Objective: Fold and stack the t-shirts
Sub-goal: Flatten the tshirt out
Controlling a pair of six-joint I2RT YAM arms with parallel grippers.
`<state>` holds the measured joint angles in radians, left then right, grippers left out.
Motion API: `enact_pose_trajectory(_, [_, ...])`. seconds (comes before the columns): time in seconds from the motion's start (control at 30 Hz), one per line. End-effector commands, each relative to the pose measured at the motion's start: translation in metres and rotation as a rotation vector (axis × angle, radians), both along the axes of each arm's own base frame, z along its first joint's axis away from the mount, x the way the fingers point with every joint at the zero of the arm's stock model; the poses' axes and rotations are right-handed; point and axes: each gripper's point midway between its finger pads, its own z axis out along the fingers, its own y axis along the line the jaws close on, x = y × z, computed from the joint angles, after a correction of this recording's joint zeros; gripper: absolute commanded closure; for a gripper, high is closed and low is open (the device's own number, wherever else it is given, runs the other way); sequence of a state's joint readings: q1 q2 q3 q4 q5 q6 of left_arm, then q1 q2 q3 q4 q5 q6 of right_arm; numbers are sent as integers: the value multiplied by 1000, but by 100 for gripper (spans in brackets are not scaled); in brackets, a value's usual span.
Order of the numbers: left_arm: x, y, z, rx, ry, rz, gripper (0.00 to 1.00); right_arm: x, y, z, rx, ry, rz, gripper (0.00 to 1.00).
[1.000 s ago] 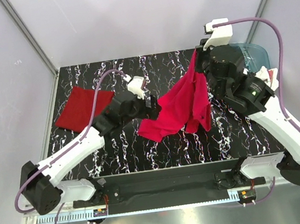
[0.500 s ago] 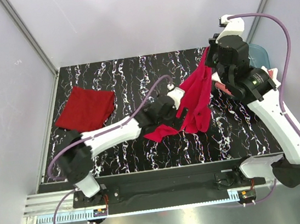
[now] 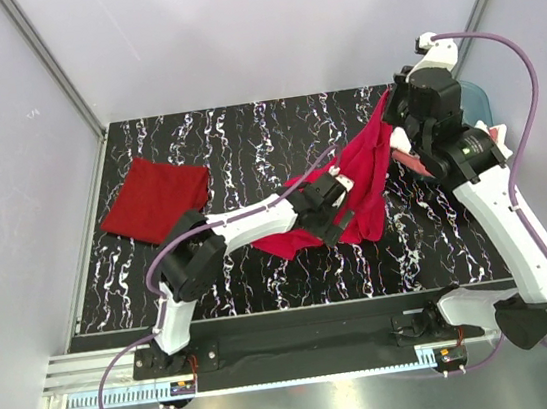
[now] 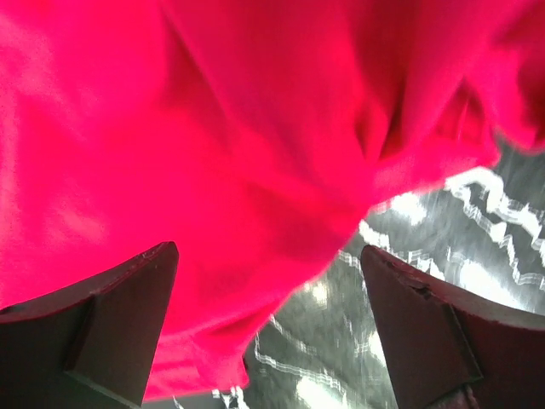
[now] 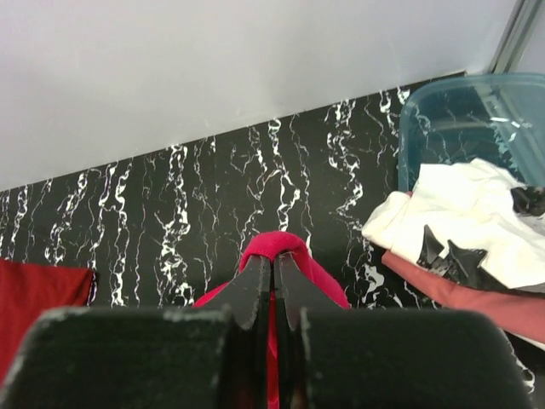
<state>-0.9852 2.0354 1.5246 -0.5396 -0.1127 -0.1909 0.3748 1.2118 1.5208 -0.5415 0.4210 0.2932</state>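
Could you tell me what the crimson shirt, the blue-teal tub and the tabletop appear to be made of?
Crimson shirt: soft matte cloth, probably a cotton knit; it hangs in loose folds.
Tub: glossy translucent plastic; tinted see-through wall with highlights.
Tabletop: black with white veins, a marble look, perhaps laminate; it glints in the left wrist view.

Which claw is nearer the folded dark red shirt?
Left. The left claw, open mid-table, is right of the dark red shirt; the right claw, pinching the crimson shirt, is farther right.
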Motion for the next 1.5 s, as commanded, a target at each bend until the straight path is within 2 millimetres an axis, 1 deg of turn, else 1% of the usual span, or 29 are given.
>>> enact_pose_trajectory(0.0, [-13, -1, 13, -28, 54, -39, 13, -1, 4, 12, 68, -69, 24, 100])
enact_pose_trajectory(0.07, [-16, 4, 6, -10, 69, -32, 22, -1, 5, 1, 71, -54, 30, 100])
enact_pose_trajectory(0.1, [-19, 7, -3, 12, 87, -26, 43, 1, 7, -1, 79, -59, 35, 100])
enact_pose_trajectory(0.17, [-24, 14, -13, 45, 118, -12, 64, 0, 7, -8, 80, -52, 39, 100])
enact_pose_trajectory(0.2, [-24, 20, -18, 76, 118, 3, 86, 0, 7, -9, 80, -52, 34, 100])
enact_pose_trajectory(0.23, [-25, 25, -17, 89, 116, 17, 100, -1, 7, -8, 82, -58, 38, 100])
enact_pose_trajectory(0.3, [-30, 37, -12, 96, 108, 24, 100, -3, 5, -6, 84, -62, 38, 100])
enact_pose_trajectory(0.33, [-33, 37, 11, 43, 85, 27, 100, -7, 4, -3, 86, -71, 37, 100])
enact_pose_trajectory(0.37, [-35, 36, 22, 8, 74, 25, 100, -9, 3, -6, 83, -68, 34, 100])
enact_pose_trajectory(0.43, [-57, 37, 50, -72, 74, -2, 100, -14, -2, -2, 85, -94, 22, 100])
enact_pose_trajectory(0.53, [-98, 32, 66, -133, 121, -78, 100, -19, -7, 0, 80, -106, 6, 100])
enact_pose_trajectory(0.6, [-126, 25, 85, -210, 172, -154, 100, -19, -8, 1, 78, -107, 1, 100])
enact_pose_trajectory(0.63, [-132, 22, 91, -246, 197, -175, 100, -20, -9, 3, 79, -110, -1, 100])
enact_pose_trajectory(0.7, [-133, 21, 107, -327, 201, -197, 100, -19, -8, 1, 75, -106, -1, 100])
enact_pose_trajectory(0.77, [-112, 27, 114, -375, 201, -148, 100, -17, -8, -2, 70, -96, -4, 100])
enact_pose_trajectory(0.8, [-83, 39, 113, -415, 229, -76, 99, -17, -8, -3, 69, -93, -2, 100])
enact_pose_trajectory(0.83, [-65, 46, 111, -434, 237, -12, 96, -16, -7, -7, 65, -83, -2, 100])
enact_pose_trajectory(0.87, [-44, 59, 103, -417, 234, 67, 89, -15, -7, -9, 65, -80, -3, 100])
enact_pose_trajectory(0.9, [2, 90, 94, -348, 141, 240, 68, -15, -7, -10, 68, -77, -2, 100])
enact_pose_trajectory(0.93, [19, 107, 70, -256, 134, 334, 63, -15, -6, -12, 68, -72, 2, 100])
enact_pose_trajectory(0.97, [33, 126, 56, -179, 118, 405, 55, -16, -4, -18, 73, -61, 10, 100])
enact_pose_trajectory(1.0, [49, 140, 53, -102, 54, 469, 36, -17, -2, -22, 81, -54, 22, 100])
enact_pose_trajectory(1.03, [50, 150, 33, -14, 73, 495, 33, -17, 1, -30, 86, -37, 35, 100])
enact_pose_trajectory(1.1, [48, 153, 30, 42, 42, 490, 31, -20, 8, -37, 98, -22, 71, 100])
enact_pose_trajectory(1.23, [34, 140, 61, 28, -149, 412, 20, -23, 10, -62, 105, 13, 82, 100])
enact_pose_trajectory(1.27, [23, 128, 81, -18, -201, 363, 19, -23, 10, -63, 112, 10, 80, 100])
enact_pose_trajectory(1.33, [12, 120, 93, -48, -274, 308, 14, -22, 14, -70, 119, 21, 95, 100])
enact_pose_trajectory(1.37, [-3, 108, 113, -108, -312, 257, 8, -22, 16, -73, 123, 27, 104, 100])
enact_pose_trajectory(1.47, [-26, 89, 123, -201, -339, 134, 1, -20, 22, -83, 139, 39, 121, 96])
